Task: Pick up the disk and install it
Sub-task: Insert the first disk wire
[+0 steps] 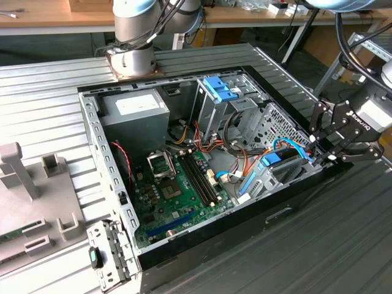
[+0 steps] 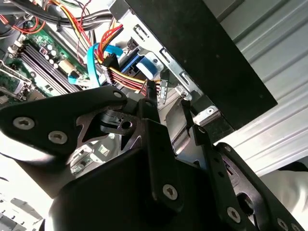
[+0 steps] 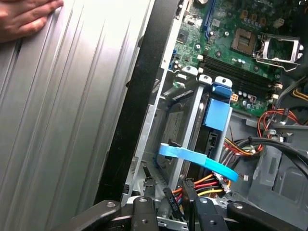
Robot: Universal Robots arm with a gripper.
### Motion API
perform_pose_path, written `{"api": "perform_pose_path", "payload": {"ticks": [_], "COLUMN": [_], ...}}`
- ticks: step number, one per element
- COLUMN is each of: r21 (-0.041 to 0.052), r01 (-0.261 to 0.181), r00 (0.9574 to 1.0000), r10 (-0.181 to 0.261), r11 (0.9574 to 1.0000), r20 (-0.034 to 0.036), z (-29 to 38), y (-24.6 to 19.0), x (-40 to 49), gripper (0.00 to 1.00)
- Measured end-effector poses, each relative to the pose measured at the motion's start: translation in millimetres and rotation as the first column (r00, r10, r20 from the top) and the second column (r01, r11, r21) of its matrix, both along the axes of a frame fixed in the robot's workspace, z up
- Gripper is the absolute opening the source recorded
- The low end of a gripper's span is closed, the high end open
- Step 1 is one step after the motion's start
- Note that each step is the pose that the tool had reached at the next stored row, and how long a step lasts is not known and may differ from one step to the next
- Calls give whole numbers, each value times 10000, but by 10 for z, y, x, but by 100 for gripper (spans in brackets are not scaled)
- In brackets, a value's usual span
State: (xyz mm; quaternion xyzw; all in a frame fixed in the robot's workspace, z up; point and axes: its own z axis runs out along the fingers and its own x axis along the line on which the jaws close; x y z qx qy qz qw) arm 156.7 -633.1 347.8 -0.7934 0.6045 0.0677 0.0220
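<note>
here disk [image 3: 216, 114] seated in case bay [image 3: 191, 126], gripper [image 3: 177, 199] just beside

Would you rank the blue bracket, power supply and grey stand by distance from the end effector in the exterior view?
From end effector:
1. blue bracket, near centre.
2. power supply, exterior view's left.
3. grey stand, far left.

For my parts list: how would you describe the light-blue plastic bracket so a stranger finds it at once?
Look in the open computer case, at the upright metal drive cage near the grey power-supply box. The light-blue bracket sits on top of it, broad and higher than the thin blue cable by the gripper.
</note>
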Motion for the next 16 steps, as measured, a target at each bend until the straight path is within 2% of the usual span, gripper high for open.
{"api": "perform_pose_path", "payload": {"ticks": [9, 11, 12, 16], "r21": [-8, -14, -13, -5], "r01": [-58, -74, -80, -96], "r00": [10000, 10000, 10000, 10000], "r10": [58, 74, 80, 96], "r11": [10000, 10000, 10000, 10000], "r20": [0, 0, 0, -1], "z": [-4, -2, -3, -4], "y": [0, 0, 0, 0], "x": [0, 0, 0, 0], "gripper": [36, 21, 17, 17]}}
